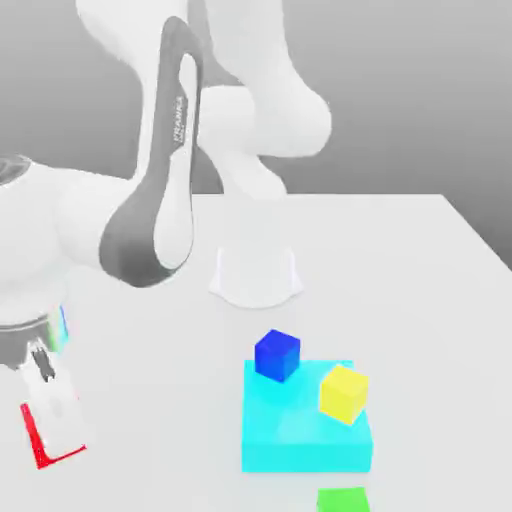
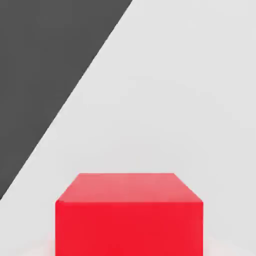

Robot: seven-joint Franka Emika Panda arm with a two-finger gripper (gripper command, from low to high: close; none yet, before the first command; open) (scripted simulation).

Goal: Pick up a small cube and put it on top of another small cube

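Red cube (image 1: 40, 440) sat at the exterior view's lower left, low by the white surface (image 1: 420, 260), and the claw (image 1: 52, 405) was clamped on it. One blue cube (image 1: 277, 355) and one yellow cube (image 1: 343, 393) rested on the single flat cyan block (image 1: 300, 440); one green cube (image 1: 343, 500) lay just beyond its near edge. "FRANKA" ran down the arm (image 1: 180, 120).

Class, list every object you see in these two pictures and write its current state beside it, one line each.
Small red cube: on the white table, clamped between the gripper's fingers.
Gripper: shut on the red cube, low at the exterior view's left.
Small dark blue cube: resting on the flat cyan block, free.
Yellow cube: resting on the cyan block.
Flat cyan block: lying on the table.
Green cube: on the table.
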